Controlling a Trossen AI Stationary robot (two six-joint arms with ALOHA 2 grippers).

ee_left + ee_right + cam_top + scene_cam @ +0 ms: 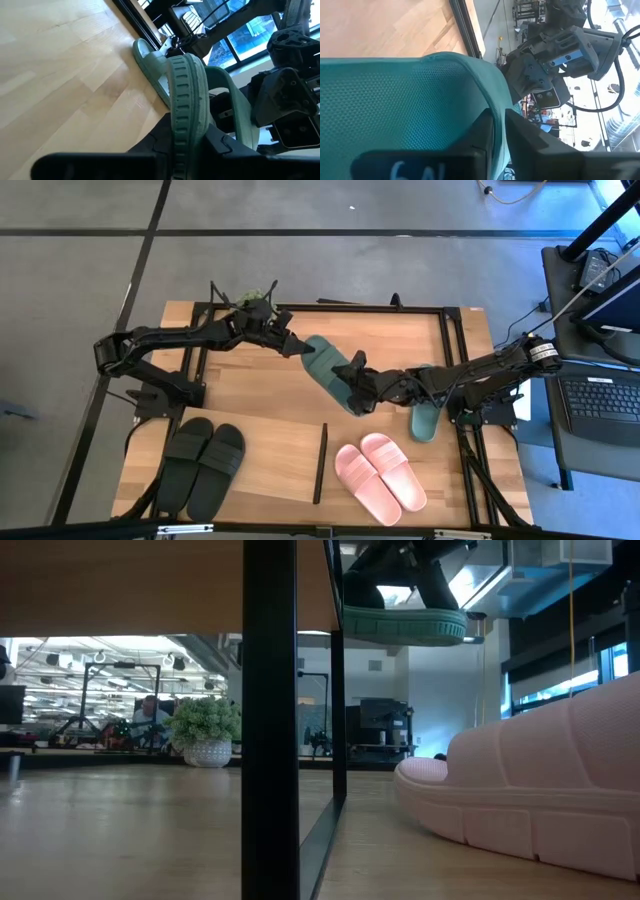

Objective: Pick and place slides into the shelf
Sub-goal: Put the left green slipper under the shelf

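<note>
A dark green slide (325,365) hangs above the middle of the table between my two grippers. My left gripper (298,346) is shut on its far-left end and my right gripper (352,393) on its near-right end. In the low view the same slide (405,625) floats high, sole down. The other green slide (425,418) lies flat on the table under my right arm. The black pair (205,465) lies on the shelf board (270,470), left of its black divider (320,463), and the pink pair on the table top, right of it. My left gripper pinches the ribbed rim of the sole (189,117) at the slide's far-left end between its two fingers. It comes from the table's left, slanting slightly down, in line with the slide's length. The slide is clear of the table. My right gripper has the thin edge (497,107) at the slide's near-right end between its two fingers, coming from the table's right, slanting slightly down. The textured green surface (395,100) fills the lower left of its wrist view. The slide is lifted clear and roughly level.
A black metal frame (440,310) runs round the tabletop. A laptop (600,405) and equipment stand off the right edge. Bare wood (240,370) lies in the table's middle under the held slide. In the low view the pink slide (540,800) sits right of the divider post (270,740).
</note>
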